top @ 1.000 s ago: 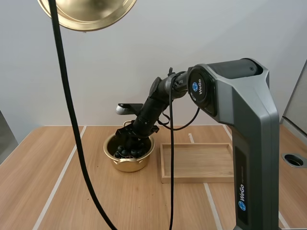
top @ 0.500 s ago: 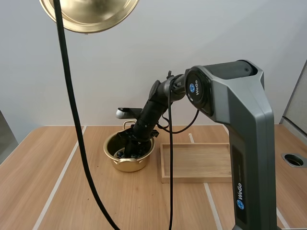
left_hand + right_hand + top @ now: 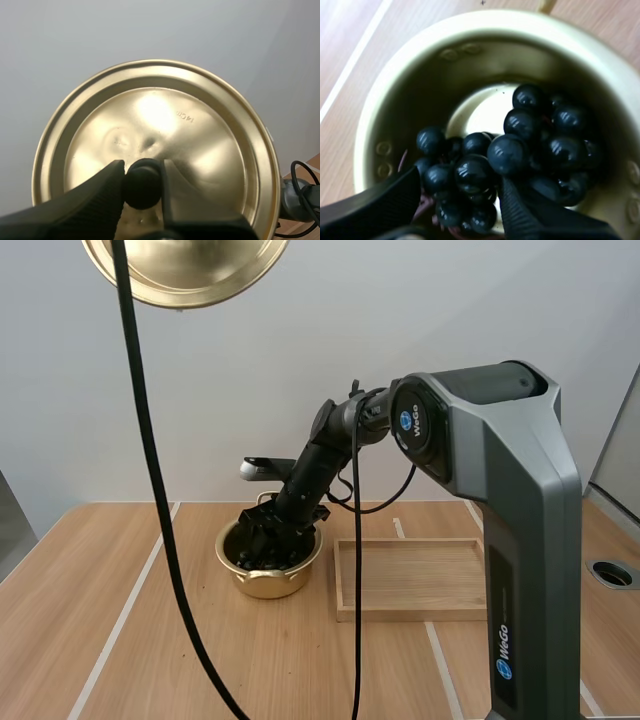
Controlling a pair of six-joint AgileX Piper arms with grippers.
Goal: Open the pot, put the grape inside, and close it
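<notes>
The gold pot (image 3: 247, 570) stands on the table left of centre. Dark grapes (image 3: 522, 145) lie inside the pot (image 3: 375, 115), resting on its floor. My right gripper (image 3: 268, 538) reaches down into the pot. Its fingers (image 3: 375, 205) are open on either side of the bunch's near end, so my right gripper (image 3: 459, 180) holds nothing. High above the table's left side hangs the gold lid (image 3: 185, 268). My left gripper (image 3: 142, 182) is shut on the black knob (image 3: 142, 186) of the lid (image 3: 200, 145).
A shallow wooden tray (image 3: 412, 578) lies just right of the pot, its near rim towards me. A grey-tipped dark piece (image 3: 258, 468) juts out behind the pot. A round hole (image 3: 612, 574) sits at the table's right edge.
My right gripper dipped deeper into the pot half a second ago and has come back up a little. The grapes stay in the pot. The lid has not moved.
</notes>
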